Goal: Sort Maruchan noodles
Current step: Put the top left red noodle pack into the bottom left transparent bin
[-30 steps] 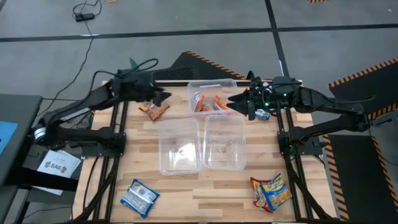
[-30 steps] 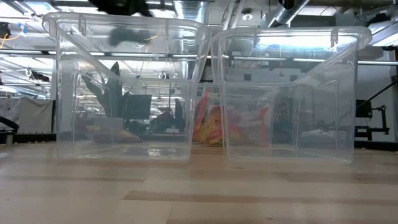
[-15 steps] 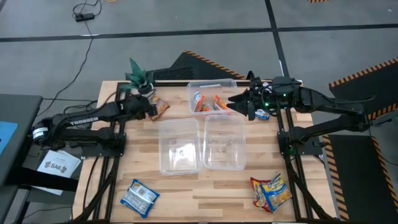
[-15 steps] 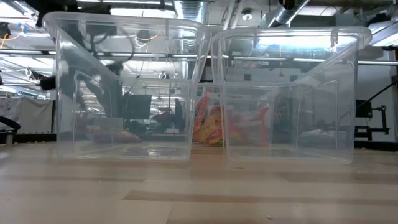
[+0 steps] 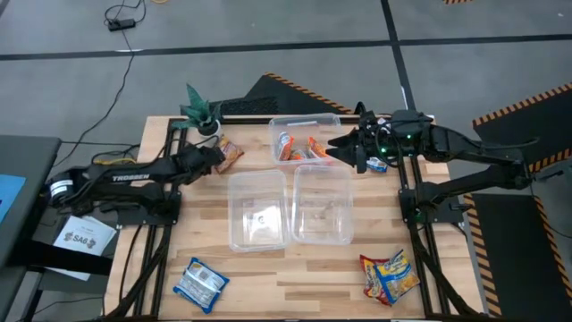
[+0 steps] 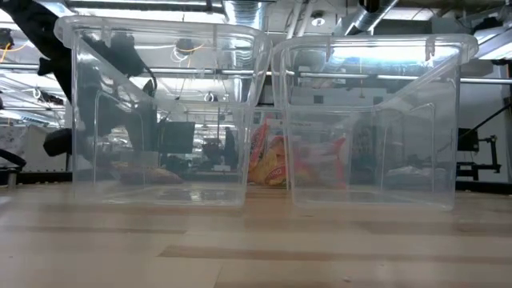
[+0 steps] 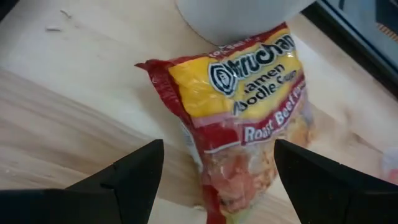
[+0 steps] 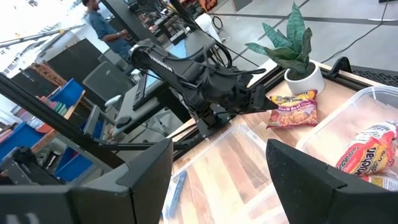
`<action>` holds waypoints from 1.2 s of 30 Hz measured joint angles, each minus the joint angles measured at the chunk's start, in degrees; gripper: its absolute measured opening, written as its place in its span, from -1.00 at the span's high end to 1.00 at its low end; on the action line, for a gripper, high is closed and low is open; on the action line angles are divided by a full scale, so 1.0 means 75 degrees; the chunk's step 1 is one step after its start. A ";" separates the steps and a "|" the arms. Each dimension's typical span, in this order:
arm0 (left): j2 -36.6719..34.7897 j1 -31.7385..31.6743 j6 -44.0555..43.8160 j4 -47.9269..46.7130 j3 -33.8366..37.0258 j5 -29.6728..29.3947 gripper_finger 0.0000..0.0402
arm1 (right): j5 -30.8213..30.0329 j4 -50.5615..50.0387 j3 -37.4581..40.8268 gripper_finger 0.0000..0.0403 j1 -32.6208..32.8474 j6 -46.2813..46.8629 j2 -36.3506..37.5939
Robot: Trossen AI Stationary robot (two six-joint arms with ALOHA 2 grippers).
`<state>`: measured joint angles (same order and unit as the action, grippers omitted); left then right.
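A red-and-yellow Maruchan packet [image 5: 231,155] [image 7: 249,118] lies flat on the table by the white plant pot [image 7: 236,15]. My left gripper [image 5: 217,159] [image 7: 217,186] is low beside it and open, with one finger on each side of the packet's near end and apart from it. Red and orange packets [image 5: 299,147] lie in the far bin [image 5: 304,121]. My right gripper [image 5: 344,148] [image 8: 217,186] hovers open at that bin's right end. A blue packet [image 5: 199,283] and a yellow-and-red packet [image 5: 389,273] lie near the table's front edge. Another blue packet [image 5: 377,164] shows under the right arm.
Two clear bins [image 5: 257,210] [image 5: 322,204] stand side by side mid-table, with nothing in them that shows. A potted plant [image 5: 202,109] stands at the far left corner, just behind the red packet. A person [image 8: 99,22] is in the room beyond the table.
My left arm has dropped from a raised pose down to the table, with its gripper coming in low at the red-and-yellow packet from the table's left. The right arm has kept still.
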<state>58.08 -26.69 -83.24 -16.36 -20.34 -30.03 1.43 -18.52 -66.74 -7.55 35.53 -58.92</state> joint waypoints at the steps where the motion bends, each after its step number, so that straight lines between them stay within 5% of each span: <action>1: 0.0118 -0.0040 -0.0012 0.0029 0.0000 0.0030 -0.45 | 0.0000 0.0003 0.0000 -0.40 0.0000 0.0000 0.0000; 10: 0.0973 -0.0144 -0.0263 0.0607 0.0000 0.0104 -0.29 | -0.0003 0.0014 0.0000 -0.40 0.0000 0.0256 0.0000; 18: 0.0820 -0.0144 0.0089 0.0656 0.0000 0.0144 0.89 | -0.0003 0.0017 0.0000 -0.40 0.0000 0.0262 0.0000; 36: -0.3158 0.0305 0.2683 0.0457 -0.0125 0.2235 1.00 | -0.0003 0.0020 0.0000 -0.40 0.0003 0.0280 0.0000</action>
<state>34.39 -24.40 -63.11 -12.93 -21.27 -13.27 1.41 -18.37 -66.74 -7.53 37.63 -58.92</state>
